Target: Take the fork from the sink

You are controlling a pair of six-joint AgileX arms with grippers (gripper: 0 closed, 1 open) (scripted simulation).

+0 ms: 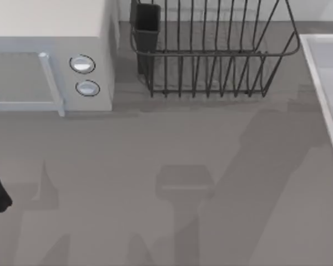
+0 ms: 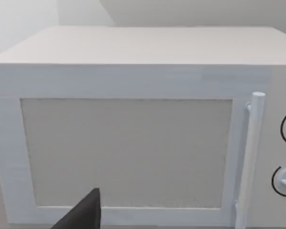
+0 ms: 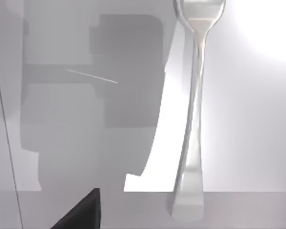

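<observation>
The fork (image 3: 194, 119) is lying flat on the pale floor of the sink (image 1: 322, 72), which is sitting at the table's right edge, to the right of the dark wire dish rack (image 1: 211, 55). In the right wrist view the fork's handle is running long and narrow from its broad flat end, close to the camera, up toward the neck and head at the far end; the tines are cut off at the picture's edge. The right gripper is looking straight down on it, with one dark fingertip (image 3: 83, 212) showing well apart from the handle. How wide the pincer is standing I cannot tell, and it is holding nothing that I can see.

The left arm is waiting at the table's left edge, facing the white microwave (image 2: 133, 143).

I judge the fork to be light, stiff and slippery, its polished metal offering little grip. Lying flush against the basin, it is giving the fingers little to get under. The narrow middle of the handle looks the best place to pinch, across its width.
</observation>
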